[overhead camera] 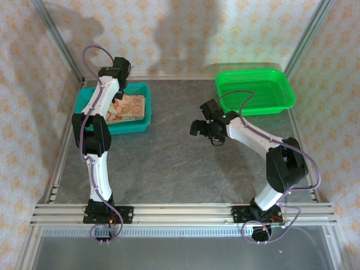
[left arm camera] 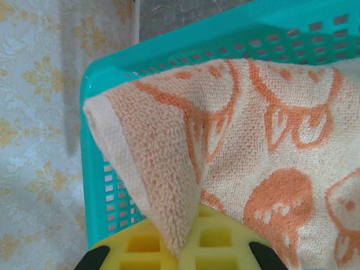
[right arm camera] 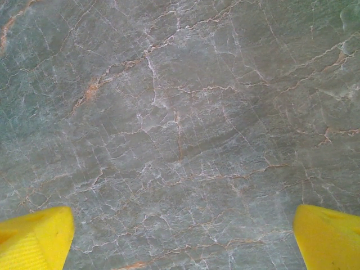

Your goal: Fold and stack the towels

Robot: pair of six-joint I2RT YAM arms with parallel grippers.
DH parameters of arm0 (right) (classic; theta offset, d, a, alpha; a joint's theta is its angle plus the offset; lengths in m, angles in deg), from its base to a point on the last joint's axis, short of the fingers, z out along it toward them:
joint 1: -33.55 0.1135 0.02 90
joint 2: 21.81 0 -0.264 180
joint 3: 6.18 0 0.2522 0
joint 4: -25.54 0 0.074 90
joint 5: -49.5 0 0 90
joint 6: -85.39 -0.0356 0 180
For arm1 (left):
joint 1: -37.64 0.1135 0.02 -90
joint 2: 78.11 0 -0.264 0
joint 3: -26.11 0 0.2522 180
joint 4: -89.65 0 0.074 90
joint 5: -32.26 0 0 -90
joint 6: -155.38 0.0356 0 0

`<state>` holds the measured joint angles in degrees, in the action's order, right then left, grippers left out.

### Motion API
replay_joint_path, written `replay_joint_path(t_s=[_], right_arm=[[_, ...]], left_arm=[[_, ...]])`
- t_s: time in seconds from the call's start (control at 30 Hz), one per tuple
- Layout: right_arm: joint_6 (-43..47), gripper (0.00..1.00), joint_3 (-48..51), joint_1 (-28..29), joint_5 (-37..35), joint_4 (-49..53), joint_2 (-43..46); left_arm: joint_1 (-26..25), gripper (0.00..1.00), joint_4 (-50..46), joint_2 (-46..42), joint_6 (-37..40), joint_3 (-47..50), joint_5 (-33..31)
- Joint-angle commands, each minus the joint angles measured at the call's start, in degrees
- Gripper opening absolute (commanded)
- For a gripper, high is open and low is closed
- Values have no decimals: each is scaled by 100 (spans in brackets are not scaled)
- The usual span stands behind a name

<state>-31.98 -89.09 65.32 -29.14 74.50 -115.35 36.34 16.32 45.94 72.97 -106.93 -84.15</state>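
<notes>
Observed: the towels (overhead camera: 133, 107) lie in a pile, cream side up, inside the teal basket (overhead camera: 142, 87) at the left rear of the counter (overhead camera: 169, 163). The left arm (overhead camera: 97, 152) reaches over that basket. Its jaws are closed, and in the wrist view a folded-over corner of the top towel (left arm camera: 270, 157) runs down between the yellow pads, so I judge it pinched.

Governing relation: the held corner sits at the wall-side end of the basket (left arm camera: 93, 169), and the rest of the cloth spreads away to the right of the jaws. The pile's long side runs across the counter, left to right.

The right arm (overhead camera: 253, 135) hangs over bare counter (right arm camera: 180, 112) at centre, jaws spread wide and holding nothing, well apart from the pile. The left arm is plainly nearer. The green tray (overhead camera: 284, 84) stands at the right rear
</notes>
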Motion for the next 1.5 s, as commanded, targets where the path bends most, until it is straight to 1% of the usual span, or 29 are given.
replay_joint_path(t_s=[0.0,0.3,0.33,0.37,0.4,0.43,0.5,0.53,0.6,0.67,0.7,0.8,0.93,1.07,1.17,1.27,1.33,1.37,1.47], right_arm=[[49,99,-127,-21,-98,144,-52],[17,99,-81,-21,-105,132,-1],[10,99,-73,-21,-110,134,19],[-4,99,-56,-21,-118,136,43],[-9,99,-39,-22,-132,136,70],[-28,99,-28,-21,-141,136,91],[-45,99,-16,-20,-170,156,125],[-48,99,-11,-22,-195,174,140],[-49,99,-16,-22,-279,211,185],[-52,99,-36,-19,-390,253,237],[-45,99,-46,-25,-457,283,270],[-41,99,-72,-44,-613,353,368],[-41,99,-12,-89,-949,398,565],[20,99,0,-179,-1329,522,792],[62,99,59,-240,-1850,584,1114],[144,99,347,-312,-2438,410,1598],[277,99,668,-355,-2887,133,1988],[497,99,882,-381,-3069,-108,2183],[1122,99,1760,-397,-3604,-1009,2770]], left_arm=[[60,0,59,14,67,90,-186],[77,0,-30,320,-14,-8,-177],[78,8,-46,354,-46,-7,-198],[86,29,-75,382,-84,-16,-217],[91,47,-86,399,-131,-21,-253],[86,52,-107,411,-173,-42,-293],[87,54,-151,376,-242,-93,-296],[86,60,-175,343,-293,-133,-321],[86,86,-256,252,-441,-215,-361],[86,95,-343,133,-609,-253,-329],[86,97,-392,39,-714,-255,-226],[86,100,-478,-312,-1079,-110,132],[91,100,-250,-1035,-1597,525,946],[78,100,491,-2203,-1944,1734,1540],[77,100,1005,-3080,-2171,2722,1867],[60,100,1490,-4026,-2443,3772,2181],[-17,100,1764,-4648,-2606,4487,2151],[-74,100,1867,-4974,-2671,4871,2052],[-293,100,2235,-5901,-2876,5973,1430]])
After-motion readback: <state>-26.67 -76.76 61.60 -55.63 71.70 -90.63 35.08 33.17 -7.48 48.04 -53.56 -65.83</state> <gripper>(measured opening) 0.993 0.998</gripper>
